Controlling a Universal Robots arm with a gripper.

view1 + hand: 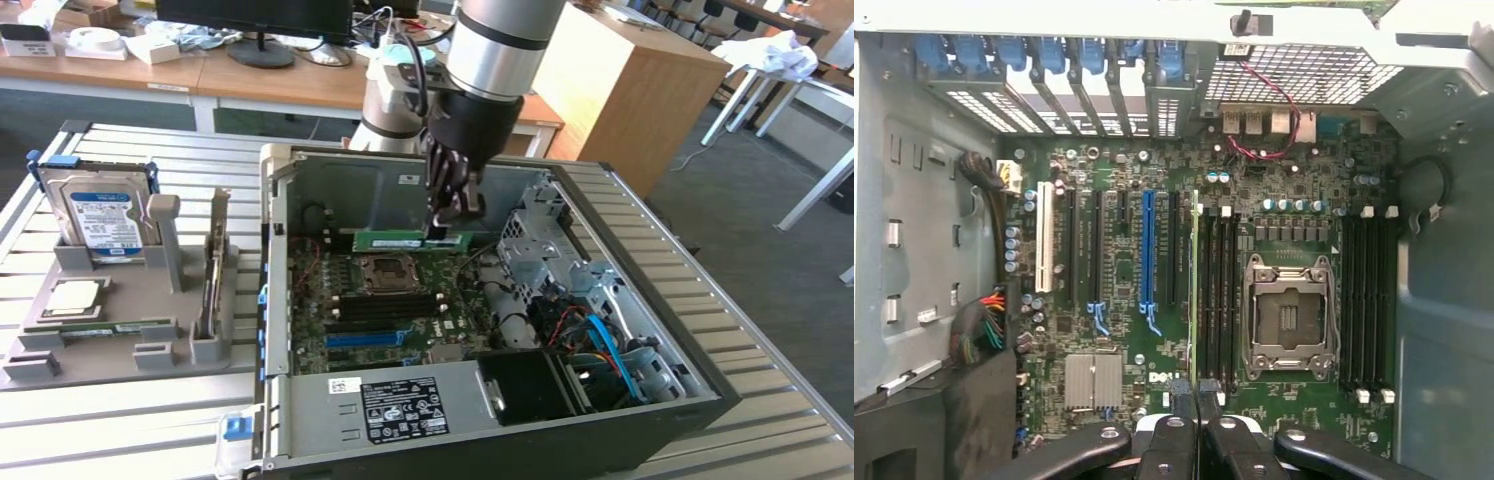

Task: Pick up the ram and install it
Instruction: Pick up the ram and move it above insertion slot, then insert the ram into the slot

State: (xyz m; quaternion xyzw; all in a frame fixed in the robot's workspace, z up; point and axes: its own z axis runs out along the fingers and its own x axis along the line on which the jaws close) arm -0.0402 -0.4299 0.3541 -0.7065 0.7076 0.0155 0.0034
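My gripper (449, 230) reaches down into the open computer case (307, 190) and is shut on the ram (398, 240), a long thin green stick held level by one end. In the exterior view the ram hangs well above the motherboard (367, 330), and only looks to be on the far side of the CPU socket (384, 270). The wrist view looks straight down along my gripper (1197, 425), and the ram (1196, 290) appears edge-on as a thin green line. It runs parallel to the black memory slots (1220, 300) beside the CPU socket (1287, 317), over their outer edge.
A grey holder (134, 350) on the exterior view's left carries a hard drive (100, 215), a square silver chip (74, 297), a green stick (104, 328) and an upright card (214, 280). Inside the case are drive cages (547, 235), cables (607, 340) and the power supply (400, 405).
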